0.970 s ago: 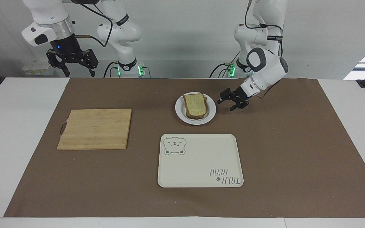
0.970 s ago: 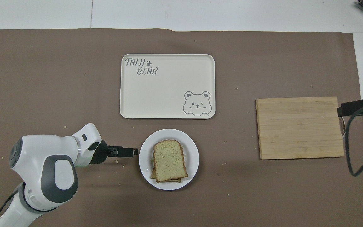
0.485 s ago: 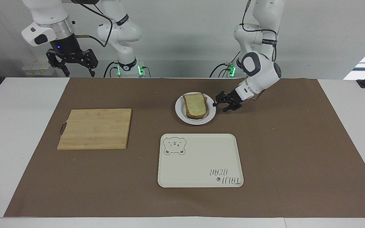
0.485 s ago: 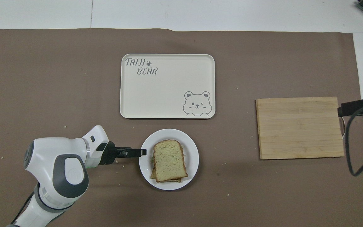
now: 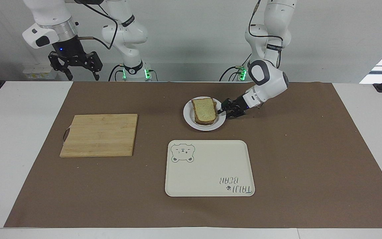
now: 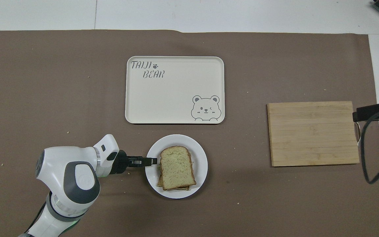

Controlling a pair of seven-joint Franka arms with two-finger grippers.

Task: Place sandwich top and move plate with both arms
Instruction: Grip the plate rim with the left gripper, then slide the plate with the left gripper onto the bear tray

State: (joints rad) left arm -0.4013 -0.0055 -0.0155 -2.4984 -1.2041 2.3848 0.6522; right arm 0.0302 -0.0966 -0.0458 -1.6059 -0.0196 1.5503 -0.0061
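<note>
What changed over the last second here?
The left claw slid in from beside the plate toward the right arm's end, reached the plate's rim and began closing there. The plate, the bread slice on the stack, the tray, the board and the waiting right claw stayed put.

Brown matt paper sheet [image 5: 310, 149] covers the table [image 5: 12, 132], slightly rough-looking, with crumbs scattered on it. Table top showing at the sheet's edges looks smooth white laminate. Plate [image 6: 199, 154] at the left gripper [image 6: 151, 161] tips is white, smooth, faintly glossy, ceramic or plastic, can't tell. Sandwich top [image 6: 176, 166] on it is porous speckled bread with a brown crust. Tray [image 6: 176, 108] near that gripper is cream plastic, smooth, satin, with grey print. Cutting board [image 6: 313, 133] well apart from it is pale wood, visible grain, matt. Arm shells are glossy white plastic; grippers matt black.
</note>
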